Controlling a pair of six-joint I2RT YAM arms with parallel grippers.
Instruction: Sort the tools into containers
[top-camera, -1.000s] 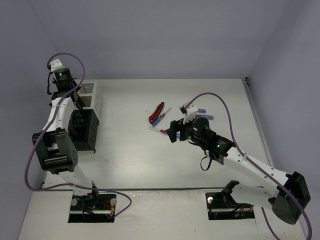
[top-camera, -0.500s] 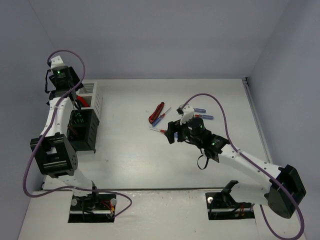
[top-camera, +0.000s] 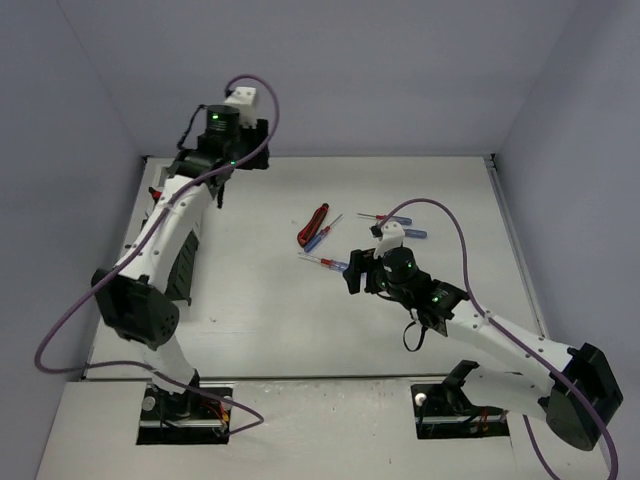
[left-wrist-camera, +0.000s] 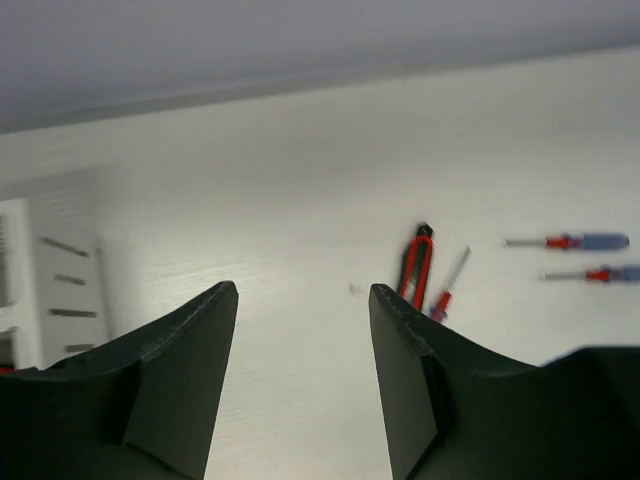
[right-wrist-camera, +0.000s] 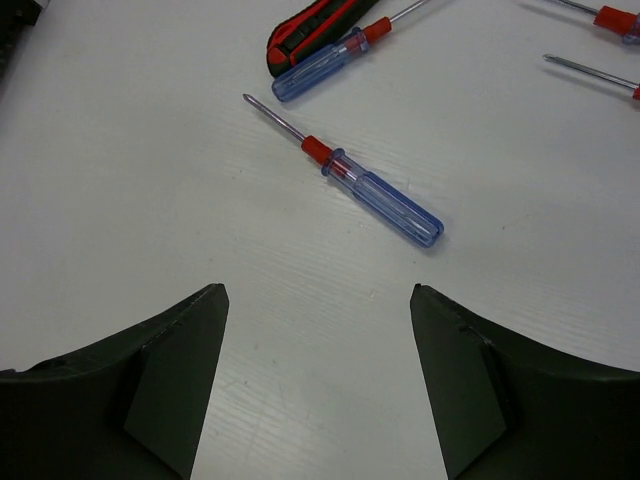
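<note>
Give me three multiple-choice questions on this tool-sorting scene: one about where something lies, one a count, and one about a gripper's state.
1. Where is the red utility knife?
A in a black bin; B on the table beside a blue-handled screwdriver; C on the floor.
2. How many blue-handled screwdrivers lie on the table?
A two; B four; C seven.
3. The right gripper is:
A shut on a hex key; B shut on the utility knife; C open and empty.
Answers: B, the utility knife lies flat next to that screwdriver; B, the top view shows four; C, its jaws stand apart above a screwdriver, holding nothing.
</note>
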